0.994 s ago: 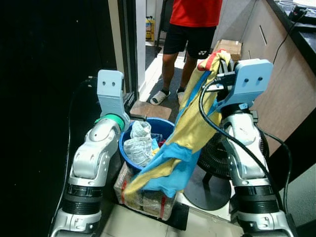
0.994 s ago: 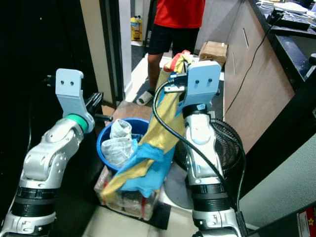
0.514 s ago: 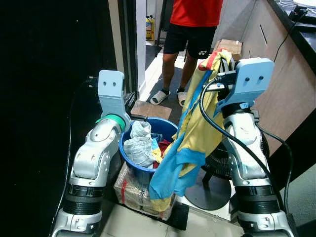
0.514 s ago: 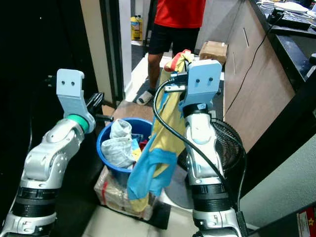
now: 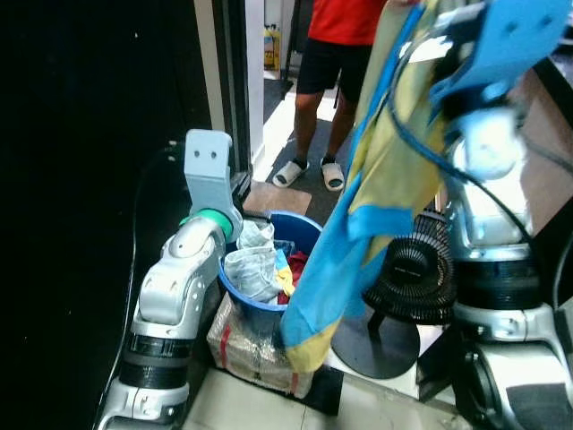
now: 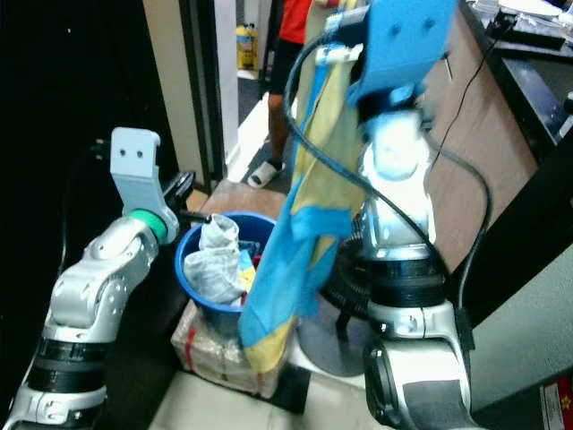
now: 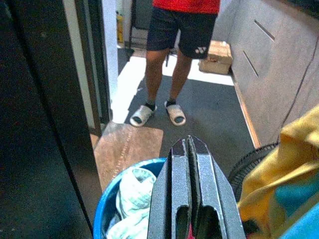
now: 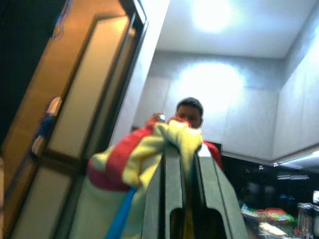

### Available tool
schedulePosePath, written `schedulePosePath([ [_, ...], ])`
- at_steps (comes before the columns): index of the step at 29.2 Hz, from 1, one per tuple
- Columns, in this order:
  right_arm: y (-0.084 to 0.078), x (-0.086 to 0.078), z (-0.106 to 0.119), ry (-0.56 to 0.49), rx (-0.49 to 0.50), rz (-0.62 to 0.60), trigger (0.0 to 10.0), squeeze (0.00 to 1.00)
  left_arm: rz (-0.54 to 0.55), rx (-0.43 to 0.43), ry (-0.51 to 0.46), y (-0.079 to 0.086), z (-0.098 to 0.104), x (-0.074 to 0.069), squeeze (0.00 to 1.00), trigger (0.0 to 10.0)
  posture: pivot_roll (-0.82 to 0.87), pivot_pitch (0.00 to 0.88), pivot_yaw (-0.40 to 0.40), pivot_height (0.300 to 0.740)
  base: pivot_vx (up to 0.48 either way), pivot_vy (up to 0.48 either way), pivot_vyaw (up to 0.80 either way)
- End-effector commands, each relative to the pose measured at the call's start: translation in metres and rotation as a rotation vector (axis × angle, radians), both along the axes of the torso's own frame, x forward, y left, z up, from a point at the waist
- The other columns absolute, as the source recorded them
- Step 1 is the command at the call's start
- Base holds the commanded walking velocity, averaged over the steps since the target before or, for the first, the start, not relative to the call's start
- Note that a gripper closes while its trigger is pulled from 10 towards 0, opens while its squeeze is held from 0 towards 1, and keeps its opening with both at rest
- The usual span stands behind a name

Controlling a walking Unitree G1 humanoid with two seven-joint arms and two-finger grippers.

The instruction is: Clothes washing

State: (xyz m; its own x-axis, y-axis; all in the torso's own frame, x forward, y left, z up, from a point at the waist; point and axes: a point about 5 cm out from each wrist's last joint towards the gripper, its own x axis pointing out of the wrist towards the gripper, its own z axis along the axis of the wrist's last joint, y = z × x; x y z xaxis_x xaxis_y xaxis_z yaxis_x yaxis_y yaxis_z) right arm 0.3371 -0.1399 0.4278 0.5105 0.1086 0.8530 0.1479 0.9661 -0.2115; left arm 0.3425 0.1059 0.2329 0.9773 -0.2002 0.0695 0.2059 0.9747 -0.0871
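The soft yellow and blue garment with a red patch (image 5: 376, 188) hangs down the centre of the left eye frame, from the top edge to a loose tail just above the floor, in front of the round blue plastic tub (image 5: 300, 235). You are holding it by a bunched fold at its upper end: in the right wrist view the right gripper (image 8: 183, 164) is pinched closed on that yellow and red bundle, and the cloth spills over the black fingers (image 8: 172, 189).

Expect it to handle as light, limp fabric. It will sag, swing and fold on itself, and the long tail can drag or catch. A pinch on a thick gathered fold, as you have now, looks safer to me than a single layer, which could slip out.

In the tub, centre left of the frame, lies a crumpled white and grey cloth (image 5: 252, 265) with some red and yellow fabric beside it. The tub sits on a plastic-wrapped bundle with red stripes (image 5: 251, 351). Your left gripper (image 7: 190, 149) sits by the tub's far left rim with its fingers pressed together and nothing between them.

To the tub's right stands a black floor fan (image 5: 405, 285); keep the hanging tail off it. A person in a red shirt, black shorts and white slippers (image 5: 336, 63) stands at the upper centre.
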Motion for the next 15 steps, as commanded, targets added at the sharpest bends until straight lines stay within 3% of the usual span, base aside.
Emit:
schedulePosePath([
  [1,-0.005,-0.022,0.045,-0.182,0.015,0.005,10.0,0.00,-0.006,0.000,0.009,-0.002,-0.003,0.000,0.00,10.0,0.05,0.000,0.017,0.740,0.000,0.000,0.00],
  [2,-0.005,-0.022,0.045,-0.182,0.015,0.005,10.0,0.00,-0.006,0.000,0.009,-0.002,-0.003,0.000,0.00,10.0,0.05,0.000,0.017,0.740,0.000,0.000,0.00],
  [4,-0.008,-0.053,0.110,-0.402,0.025,-0.019,10.0,0.00,-0.004,-0.006,0.014,-0.003,-0.005,-0.001,0.00,10.0,0.06,0.000,0.014,0.740,0.000,0.000,0.00],
  [5,-0.008,-0.053,0.110,-0.402,0.025,-0.019,10.0,0.00,-0.004,-0.006,0.014,-0.003,-0.005,-0.001,0.00,10.0,0.06,0.000,0.014,0.740,0.000,0.000,0.00],
  [6,-0.007,-0.073,0.135,-0.515,0.028,-0.036,10.0,0.00,-0.003,-0.006,0.017,-0.003,-0.006,-0.001,0.00,10.0,0.06,0.000,0.014,0.740,0.000,0.000,0.00],
  [8,-0.007,-0.073,0.135,-0.515,0.028,-0.036,10.0,0.00,-0.003,-0.006,0.017,-0.003,-0.006,-0.001,0.00,10.0,0.06,0.000,0.014,0.740,0.000,0.000,0.00],
  [9,-0.006,-0.088,0.150,-0.588,0.030,-0.045,10.0,0.00,-0.002,-0.006,0.020,-0.002,-0.007,-0.002,0.00,10.0,0.06,0.000,0.018,0.740,0.000,0.000,0.00],
  [10,-0.006,-0.088,0.150,-0.588,0.030,-0.045,10.0,0.00,-0.002,-0.006,0.020,-0.002,-0.007,-0.002,0.00,10.0,0.06,0.000,0.018,0.740,0.000,0.000,0.00],
  [12,-0.004,-0.111,0.173,-0.706,0.037,-0.082,10.0,0.00,-0.005,-0.004,0.023,-0.003,-0.007,-0.001,0.00,10.0,0.05,0.000,0.021,0.740,0.000,0.000,0.00],
  [15,-0.004,-0.116,0.179,-0.728,0.040,-0.092,10.0,0.00,-0.007,-0.004,0.023,-0.003,-0.007,-0.001,0.00,10.0,0.05,0.000,0.022,0.740,0.000,0.000,0.00],
])
